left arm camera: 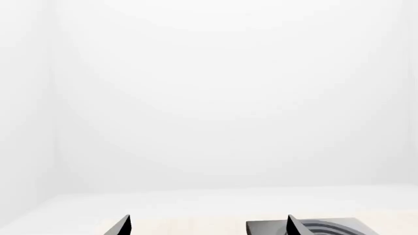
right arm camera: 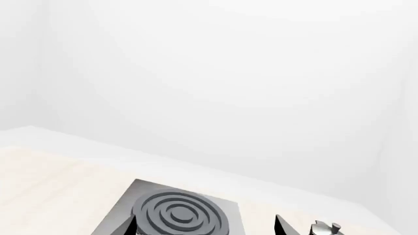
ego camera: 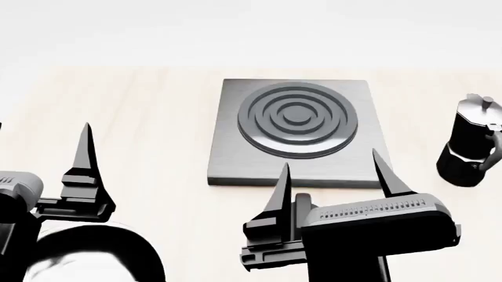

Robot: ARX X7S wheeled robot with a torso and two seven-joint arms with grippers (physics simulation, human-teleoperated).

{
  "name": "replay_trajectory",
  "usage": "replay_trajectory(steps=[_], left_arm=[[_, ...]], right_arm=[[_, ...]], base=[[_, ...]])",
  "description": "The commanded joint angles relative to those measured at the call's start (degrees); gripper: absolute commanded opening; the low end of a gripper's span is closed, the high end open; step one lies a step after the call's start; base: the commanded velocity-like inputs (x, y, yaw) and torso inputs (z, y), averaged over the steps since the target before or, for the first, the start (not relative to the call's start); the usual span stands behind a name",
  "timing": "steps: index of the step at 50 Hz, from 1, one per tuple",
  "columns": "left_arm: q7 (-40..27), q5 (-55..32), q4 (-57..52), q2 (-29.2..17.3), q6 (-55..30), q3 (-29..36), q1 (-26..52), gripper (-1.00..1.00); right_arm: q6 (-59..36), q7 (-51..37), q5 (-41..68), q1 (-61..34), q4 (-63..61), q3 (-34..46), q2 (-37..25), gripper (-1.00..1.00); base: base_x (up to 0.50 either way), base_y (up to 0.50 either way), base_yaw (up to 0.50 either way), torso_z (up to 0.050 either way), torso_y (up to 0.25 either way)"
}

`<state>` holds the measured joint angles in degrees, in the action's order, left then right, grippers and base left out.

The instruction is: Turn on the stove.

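Pale counter (ego camera: 141, 117); right hand (ego camera: 333, 170) partly hides the stove's (ego camera: 235, 158) near edge.

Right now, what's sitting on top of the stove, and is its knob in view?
Nothing rests on the stove; only its ring burner sits there. The moka pot stands apart on the table. The open right gripper partly covers the front edge, but the knob is partly visible.

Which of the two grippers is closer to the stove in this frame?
The right gripper: its open fingertips overlap the stove at its near edge in the head view, while the left gripper is off to the side.
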<state>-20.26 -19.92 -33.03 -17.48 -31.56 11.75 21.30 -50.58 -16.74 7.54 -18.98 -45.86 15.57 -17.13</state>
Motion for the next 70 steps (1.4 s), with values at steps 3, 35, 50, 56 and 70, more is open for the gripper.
replay_trajectory(steps=[3,35,50,56,70], left_arm=[[-0.20,-0.19,0.24,-0.23,0.31,0.17,-0.05,1.00],[-0.92,-0.79,-0.21,-0.81,0.22,0.49,0.10,1.00],[-1.21,-0.34,0.49,-1.06,0.82,1.03,0.07,1.00],[-1.33,-0.59,0.41,-1.14,0.66,1.00,0.21,1.00],[-1.51,-1.12,0.37,-1.29,0.73,0.92,0.26,1.00]], right_arm=[[0.15,-0.26,0.16,-0.03,0.12,0.24,-0.15,1.00],[1.29,-0.36,2.24,-0.08,5.40,-1.31,1.28,1.00],[-3.79,-0.99,2.12,-1.99,8.69,0.64,1.58,1.00],[-5.82,-1.97,2.16,-2.74,10.66,0.26,2.51,1.00],[-12.25,-0.91,5.85,-3.90,12.77,-2.49,4.50,1.00]], base=[[0.17,0.00,0.00,0.000,0.005],[0.10,0.00,0.00,0.000,0.000],[0.00,0.00,0.00,0.000,0.000],[0.00,0.00,0.00,0.000,0.000],[0.00,0.00,0.00,0.000,0.000]])
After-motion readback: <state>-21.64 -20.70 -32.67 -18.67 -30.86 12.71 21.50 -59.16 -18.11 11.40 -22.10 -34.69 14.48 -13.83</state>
